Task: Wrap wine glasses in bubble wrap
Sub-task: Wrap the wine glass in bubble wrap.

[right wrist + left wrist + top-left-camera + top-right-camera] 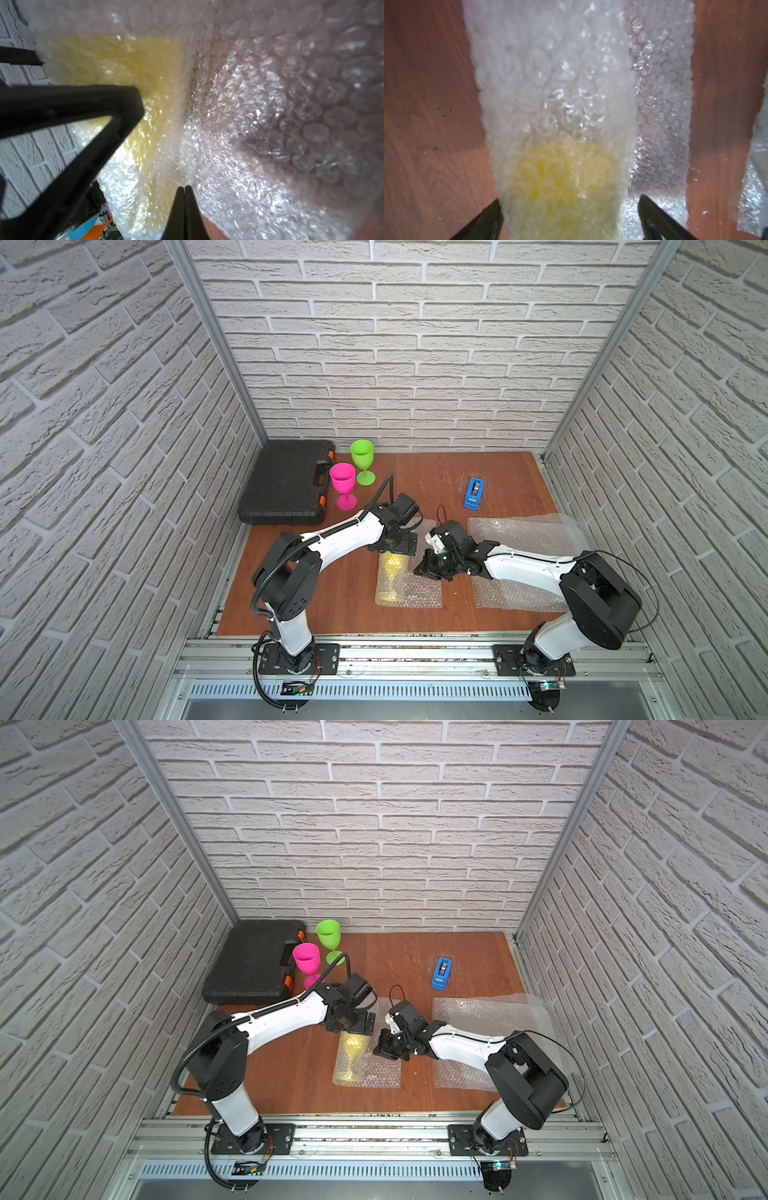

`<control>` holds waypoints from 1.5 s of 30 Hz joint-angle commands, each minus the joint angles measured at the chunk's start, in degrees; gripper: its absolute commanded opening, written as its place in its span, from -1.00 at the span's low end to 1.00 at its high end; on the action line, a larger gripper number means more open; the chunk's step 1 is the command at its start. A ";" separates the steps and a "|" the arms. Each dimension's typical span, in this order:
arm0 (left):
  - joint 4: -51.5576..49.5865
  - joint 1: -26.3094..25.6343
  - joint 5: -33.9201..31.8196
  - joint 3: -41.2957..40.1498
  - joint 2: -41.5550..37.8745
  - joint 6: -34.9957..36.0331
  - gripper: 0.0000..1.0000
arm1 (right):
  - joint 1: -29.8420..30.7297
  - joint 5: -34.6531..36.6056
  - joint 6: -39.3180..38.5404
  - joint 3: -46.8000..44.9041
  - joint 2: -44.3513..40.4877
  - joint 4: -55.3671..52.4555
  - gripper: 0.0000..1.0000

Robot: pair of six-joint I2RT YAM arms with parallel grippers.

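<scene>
Top views, yellow goblet [392, 578]: lies on its side on the table [436, 477], rolled inside a bubble wrap sheet [426, 593]. A free flap of the sheet lies flat beside the roll, on the right arm's side.
Top views, left gripper [395, 546]: directly over the bowl end of the roll.
Top views, right gripper [424, 568]: low over the flap, just beside the roll.
Top views, pink goblet [306, 963] and green goblet [328, 938]: upright and bare next to the black case [253, 965], well apart from the roll.
Top views, spare sheets [490, 1017]: flat under the right arm, with the blue tape dispenser [443, 972] near their far edge.
Left wrist, fingers [488, 218]: spread wide, one on each side of the wrapped bowl. They straddle it without clamping.
Right wrist, fingertips [176, 214]: pressed together at the crease where the roll meets the flap. Whether film is caught between them cannot be told.
Right wrist, left gripper finger [72, 104]: stands against the yellow bowl.
Step in hand (judgement): first goblet partly rolled, flap not yet closed over it.
Next move (judgement): carry the flap over the roll or turn the roll onto it. Steady the bowl end meanwhile, since the light roll may spring open.
</scene>
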 commanded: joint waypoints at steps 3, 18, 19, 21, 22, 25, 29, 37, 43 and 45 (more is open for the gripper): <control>5.00 2.56 4.61 -3.83 -2.37 0.22 0.93 | -0.69 1.51 -0.44 -0.57 -2.52 -1.09 -0.79; 6.88 3.67 6.54 -6.15 -3.32 -0.25 0.62 | -1.45 -0.17 1.31 6.56 3.84 4.99 -0.28; 6.48 3.64 6.08 -6.15 -3.48 -0.13 0.65 | -1.57 0.82 1.19 7.47 4.62 3.91 -0.30; 5.19 3.67 5.05 -5.85 -3.32 0.32 0.77 | -1.76 2.86 0.51 8.83 5.67 1.17 -0.36; 4.06 3.66 4.49 -5.40 -2.87 0.78 0.84 | -1.92 3.43 0.19 9.11 6.00 0.46 -0.38; 0.89 3.54 3.41 -3.58 -0.72 2.07 0.94 | -2.88 3.20 0.17 8.39 6.16 0.91 -0.43; -0.99 3.28 2.64 -2.20 2.38 2.95 0.95 | -3.69 3.49 -0.48 7.59 5.20 -0.34 -0.46; -2.49 2.88 0.94 -1.46 6.40 3.59 0.87 | -4.15 2.88 -1.41 7.78 5.21 -1.14 -0.46; 0.95 3.07 1.30 -4.32 3.80 3.99 0.60 | -3.88 -2.33 -1.06 9.74 8.16 2.70 -0.44; 3.41 3.76 2.95 -6.25 1.82 4.04 0.55 | -3.43 -3.41 -1.06 11.22 9.80 2.49 -0.45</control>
